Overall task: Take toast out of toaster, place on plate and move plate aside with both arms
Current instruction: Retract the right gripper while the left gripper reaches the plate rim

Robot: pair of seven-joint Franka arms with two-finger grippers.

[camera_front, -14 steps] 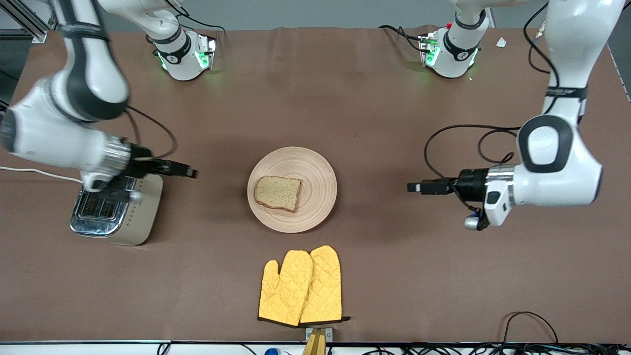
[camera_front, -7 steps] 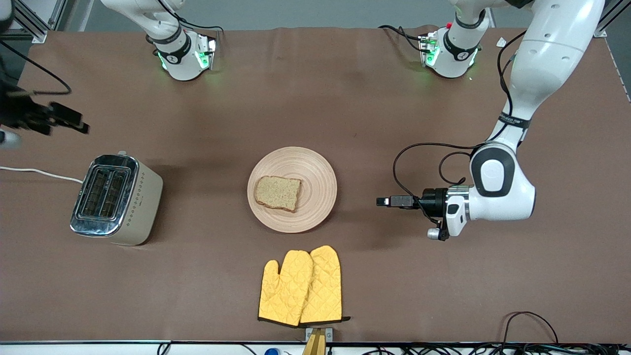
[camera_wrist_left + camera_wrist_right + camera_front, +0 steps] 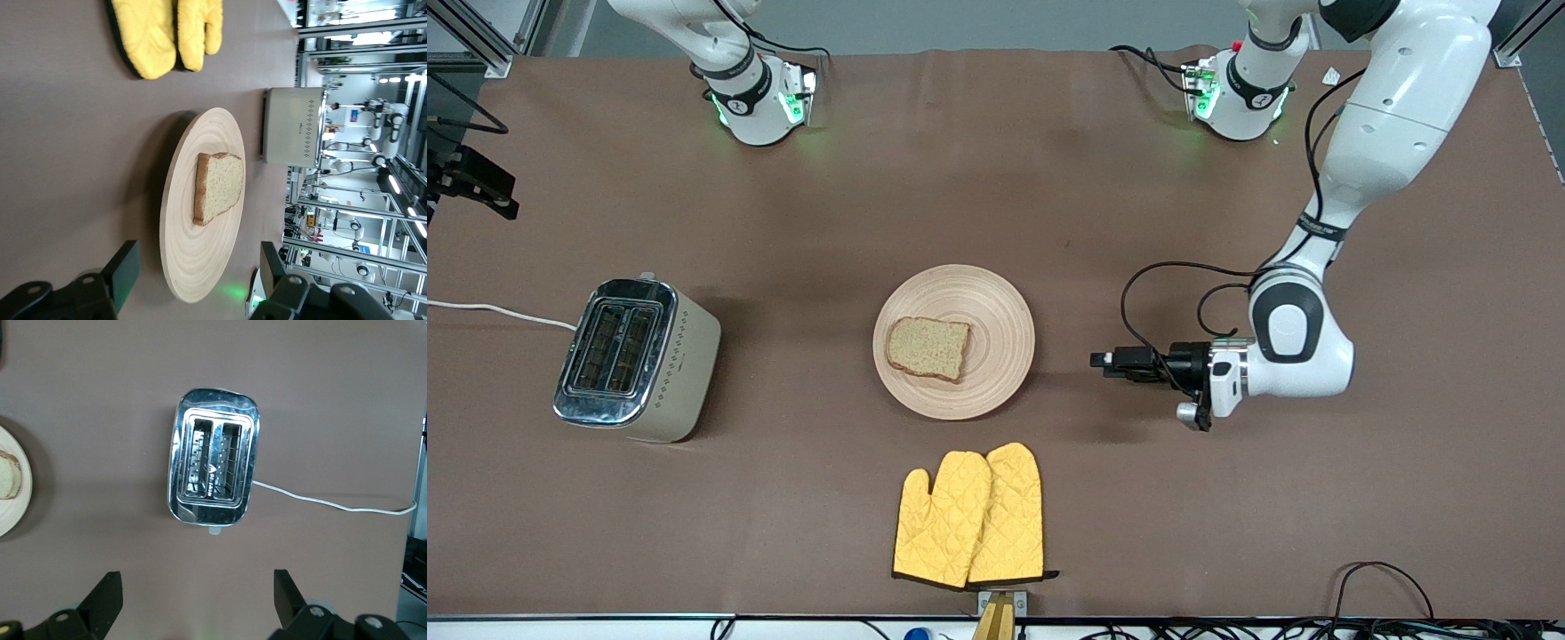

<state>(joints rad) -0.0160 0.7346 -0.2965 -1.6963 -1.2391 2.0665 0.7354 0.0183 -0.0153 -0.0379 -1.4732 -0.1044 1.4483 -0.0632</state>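
The toast (image 3: 927,348) lies on the plate (image 3: 996,302). The left gripper (image 3: 1100,360), fingers wide, has advanced towards it; the right gripper (image 3: 480,185), fingers apparently wide too, has retreated.

right end effector (image 3: 480,182): cut by frame edge | plate (image 3: 15,495): partly cropped

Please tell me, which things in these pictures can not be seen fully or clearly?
- Right gripper: front view, mostly cut off by the picture edge.
- Toaster slots: right wrist view, the bottoms are dark.
- Plate: right wrist view, cut off by the picture edge.
- Oven mitts: left wrist view, cut off by the picture edge.
- Toast underside: hidden, it lies flat.
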